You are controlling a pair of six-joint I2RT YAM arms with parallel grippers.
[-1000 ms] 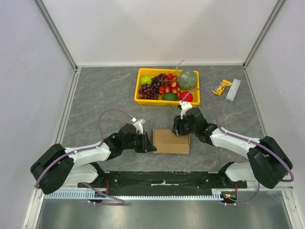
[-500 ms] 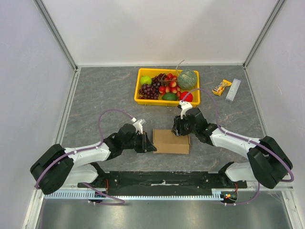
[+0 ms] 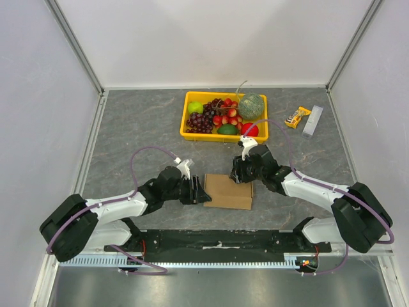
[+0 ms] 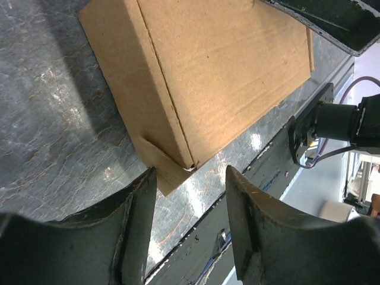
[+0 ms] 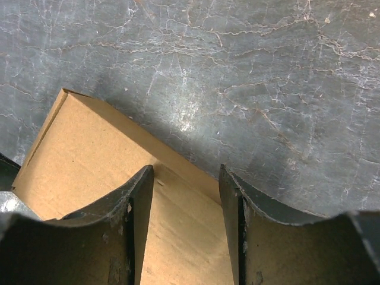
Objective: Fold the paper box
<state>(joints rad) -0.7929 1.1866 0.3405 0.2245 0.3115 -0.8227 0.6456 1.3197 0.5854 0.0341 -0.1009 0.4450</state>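
The paper box [image 3: 228, 192] is a slim brown cardboard box lying flat on the grey table between my two arms. My left gripper [image 3: 199, 192] stands open just off its left end. In the left wrist view the box [image 4: 219, 71] lies ahead of the open left gripper [image 4: 191, 173], and a small flap [image 4: 163, 175] sticks out at its near corner beside the left fingertip. My right gripper [image 3: 241, 176] is open over the box's far right edge. In the right wrist view, that open gripper [image 5: 185, 172] has the box's far edge between its fingers.
A yellow tray [image 3: 190, 134] of fruit stands behind the box. A snack bar [image 3: 297, 117] and a pale block [image 3: 312, 121] lie at the back right. The black base rail [image 3: 220, 243] runs along the near edge. Walls close in on three sides.
My left gripper has opened and pulled slightly back from the box's left end. The box has shifted a little. The right arm has stayed put.
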